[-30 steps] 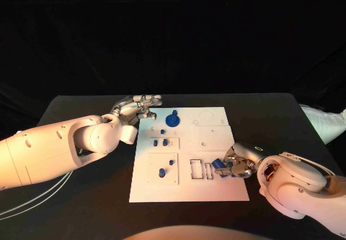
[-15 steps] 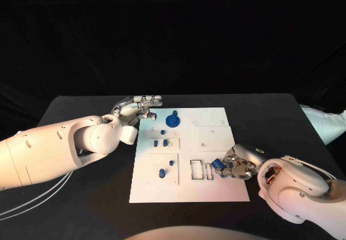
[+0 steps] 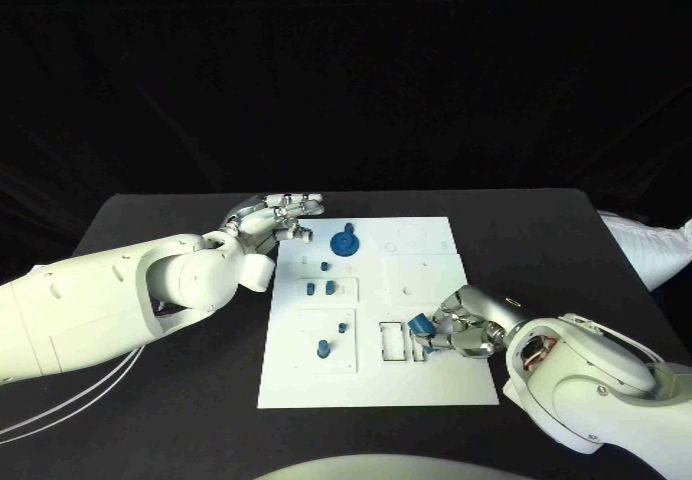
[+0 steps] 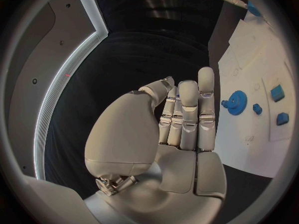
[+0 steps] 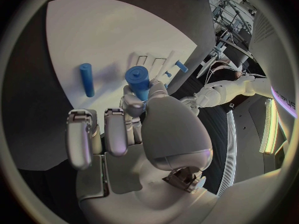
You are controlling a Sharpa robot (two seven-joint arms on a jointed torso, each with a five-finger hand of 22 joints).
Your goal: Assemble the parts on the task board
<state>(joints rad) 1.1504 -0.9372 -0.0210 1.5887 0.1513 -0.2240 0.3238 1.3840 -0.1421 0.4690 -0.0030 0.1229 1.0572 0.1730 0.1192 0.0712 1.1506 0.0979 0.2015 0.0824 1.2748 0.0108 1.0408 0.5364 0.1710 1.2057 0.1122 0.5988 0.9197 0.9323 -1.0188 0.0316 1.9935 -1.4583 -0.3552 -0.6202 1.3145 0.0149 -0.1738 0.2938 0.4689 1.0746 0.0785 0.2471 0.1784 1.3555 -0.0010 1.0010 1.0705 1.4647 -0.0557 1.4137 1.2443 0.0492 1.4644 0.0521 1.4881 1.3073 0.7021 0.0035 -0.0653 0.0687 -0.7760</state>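
Assembly stands partway complete, judged from the task board lying in the middle of the black worktop. On the board, a blue gear sits in the far section, two small blue blocks stand in the middle-left section, and further blue pieces occupy the near-left section; I judge these as already seated, though I cannot confirm how deep they sit. The two narrow slots in the near-middle section appear unfilled.

My right hand hovers over the near-right part of the board, beside those slots. Its fingers are closed around a blue peg, held upright between thumb and fingertip. A second blue peg lies loose on the board just beside it.

My left hand rests at the far-left corner of the board, fingers extended side by side and holding nothing.

Remaining work, as I judge it: seat the held peg, then the loose one.
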